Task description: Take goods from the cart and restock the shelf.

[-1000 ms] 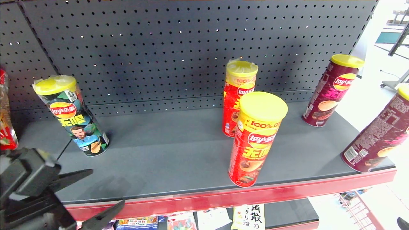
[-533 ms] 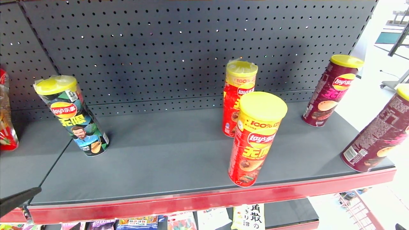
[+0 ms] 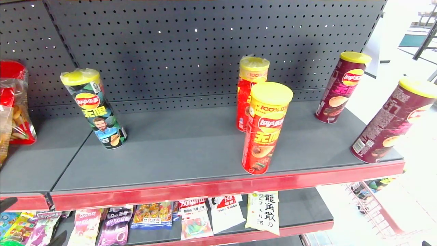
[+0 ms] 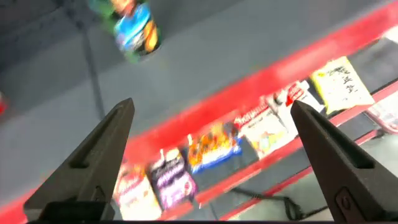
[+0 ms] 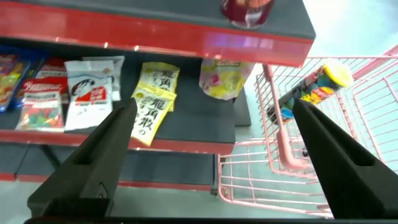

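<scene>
Five chip cans upright on top shelf (image 3: 191, 150): green can (image 3: 97, 111) at left, two red cans (image 3: 267, 128) one behind other near middle, two maroon cans (image 3: 343, 87) at right, nearer one at front corner. Below, lower shelf (image 3: 307, 205) holds snack bags (image 3: 194, 218). Off shelf's right end, pink cart (image 5: 278, 127) with yellow-lidded can (image 5: 323, 84) inside. Both end effectors released, nothing held: left gripper (image 4: 211, 104) spread wide before top shelf's red edge, right gripper (image 5: 214, 102) spread wide before lower shelf, near cart.
</scene>
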